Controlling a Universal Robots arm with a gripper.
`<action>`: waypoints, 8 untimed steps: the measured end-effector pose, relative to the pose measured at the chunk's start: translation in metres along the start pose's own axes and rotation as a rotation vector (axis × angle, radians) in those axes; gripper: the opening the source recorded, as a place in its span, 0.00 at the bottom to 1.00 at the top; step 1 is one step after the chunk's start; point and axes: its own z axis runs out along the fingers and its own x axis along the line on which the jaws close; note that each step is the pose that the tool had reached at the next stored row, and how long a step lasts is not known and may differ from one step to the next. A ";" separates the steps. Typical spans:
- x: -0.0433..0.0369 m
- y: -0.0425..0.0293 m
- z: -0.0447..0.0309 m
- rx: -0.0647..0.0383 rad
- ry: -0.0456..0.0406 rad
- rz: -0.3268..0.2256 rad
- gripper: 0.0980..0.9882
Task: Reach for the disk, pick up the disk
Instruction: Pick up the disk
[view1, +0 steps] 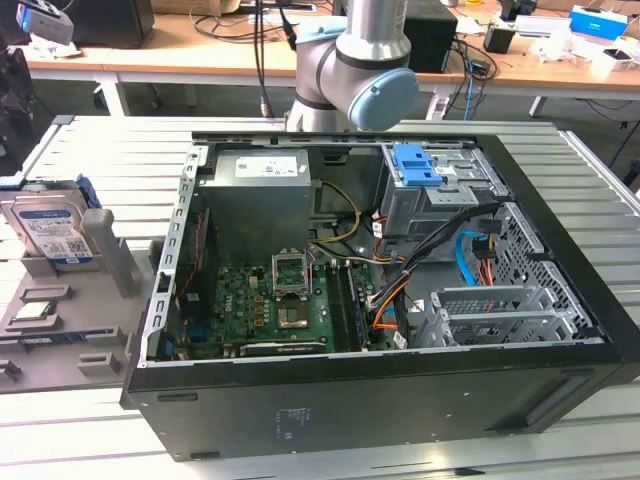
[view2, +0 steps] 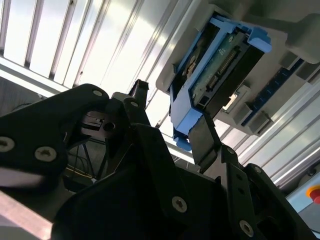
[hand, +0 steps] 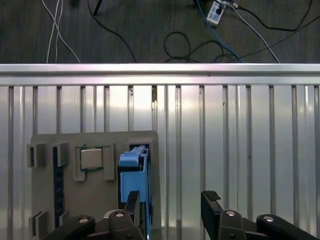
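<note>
At nine o'clock in the exterior view, on the exterior view's left, a grey tray lies on the slatted metal table. Its inner edge sits just beside the open computer case. The disk stands on edge in a slot of that tray, leaning slightly. A small square chip sits in a pocket at about six o'clock from it. Bare slats run on from the tray toward twelve o'clock. The case fills the middle of the table, with the arm rising behind it at twelve o'clock and a strip of table beyond its wall at three o'clock.

In the first wrist view the gripper is spread wide and holds nothing. One finger overlaps the disk's blue edge, though whether it touches cannot be told. The other hangs over bare slats, with free room out to the table's rail.

The disk is flat and silver-grey, with a white-and-blue label on its face and a blue bracket along its edges. The second wrist view shows its dark underside and connector end
</note>
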 end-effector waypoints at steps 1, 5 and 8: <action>0.0026 0.0010 0.0003 0.000 0.0010 -0.002 0.56; 0.0156 0.0026 0.0010 0.000 0.0011 -0.004 0.56; 0.0245 0.0028 0.0012 0.000 0.0011 -0.004 0.56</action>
